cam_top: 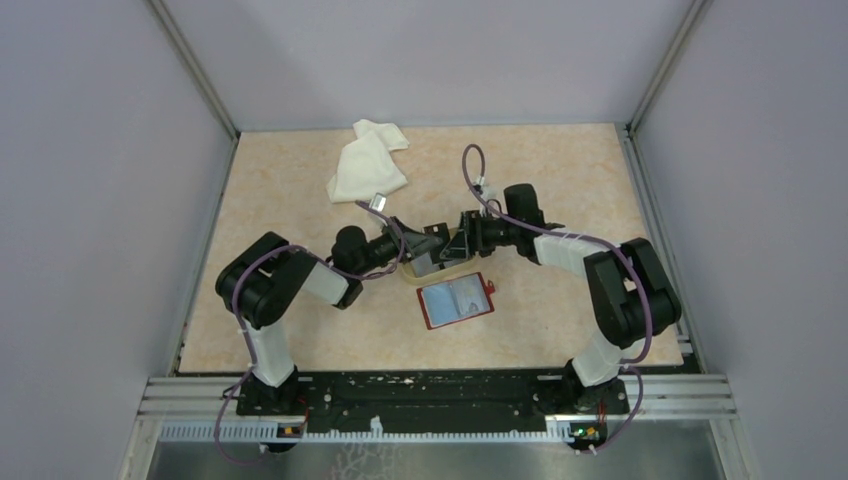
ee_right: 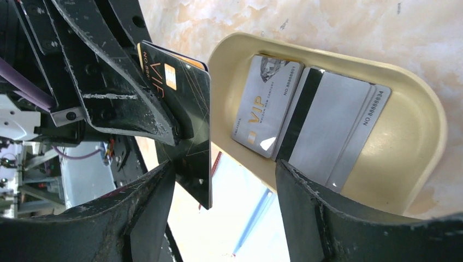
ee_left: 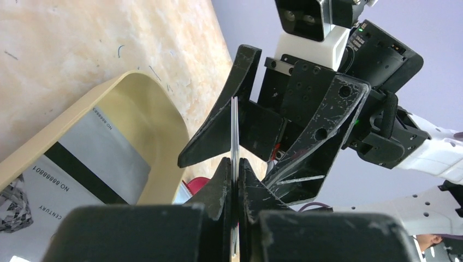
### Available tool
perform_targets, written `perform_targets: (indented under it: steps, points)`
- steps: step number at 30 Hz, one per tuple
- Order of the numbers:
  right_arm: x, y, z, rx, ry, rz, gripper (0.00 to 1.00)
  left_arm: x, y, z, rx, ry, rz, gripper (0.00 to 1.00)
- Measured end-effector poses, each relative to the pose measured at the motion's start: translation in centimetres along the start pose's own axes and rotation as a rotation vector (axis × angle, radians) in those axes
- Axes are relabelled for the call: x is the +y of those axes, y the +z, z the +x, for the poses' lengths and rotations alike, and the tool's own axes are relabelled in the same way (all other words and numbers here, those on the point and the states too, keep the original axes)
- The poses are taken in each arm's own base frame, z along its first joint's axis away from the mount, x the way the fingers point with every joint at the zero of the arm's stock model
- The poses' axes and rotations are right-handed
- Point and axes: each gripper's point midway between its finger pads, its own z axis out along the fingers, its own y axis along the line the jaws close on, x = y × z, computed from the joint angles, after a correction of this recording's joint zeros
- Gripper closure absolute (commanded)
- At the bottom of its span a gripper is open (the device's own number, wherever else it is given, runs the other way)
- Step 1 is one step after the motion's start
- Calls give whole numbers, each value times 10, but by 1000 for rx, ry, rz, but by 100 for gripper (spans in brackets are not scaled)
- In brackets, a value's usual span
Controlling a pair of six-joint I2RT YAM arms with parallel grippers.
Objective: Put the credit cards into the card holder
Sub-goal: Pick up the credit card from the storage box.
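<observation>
Above the tan dish [ee_right: 398,158] at mid-table, the left end effector [ee_left: 235,164] holds a small stack of cards, a black VIP card [ee_right: 188,120] on its face, on edge between the spread fingers of the right end effector [ee_right: 224,169].

The left end effector is clamped tight on one end of the stack, whose printed face shows to the right wrist camera. The right end effector is wide open and grips nothing. One of its fingers sits just beside the stack, though contact cannot be made out. The red card holder [cam_top: 457,301] lies open on the table [cam_top: 560,180], just beside the dish on the side toward the arm bases. Its long axis runs roughly left to right, and it is within close reach of both arms. Several silver cards [ee_right: 327,125] lie overlapped in the dish. A hand-over between the arms appears to be the step in hand.
</observation>
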Motion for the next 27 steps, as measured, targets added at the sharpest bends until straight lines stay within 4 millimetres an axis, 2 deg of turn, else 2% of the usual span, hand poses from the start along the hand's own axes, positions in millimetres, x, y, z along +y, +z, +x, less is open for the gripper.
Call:
perform_targets:
  steps: [10, 16, 19, 21, 24, 27]
  points:
    - [5, 3, 5, 18, -37, -12, 50, -1, 1, 4, 14, 4, 21, 100]
    - [9, 1, 2, 10, -41, -19, 81, 2, 7, 7, 24, -1, 23, 99]
    - [8, 0, 2, 11, -23, -11, 94, 4, 7, 8, 27, -2, 22, 85]
    - [7, -1, 2, 11, -12, -11, 99, 4, 7, 8, 28, 2, 25, 76]
    - [9, -2, 2, 12, -1, -22, 100, 5, 7, 8, 27, 5, 23, 64]
    - [13, -3, 1, 14, 4, -46, 100, 6, 7, 8, 28, 5, 21, 61]
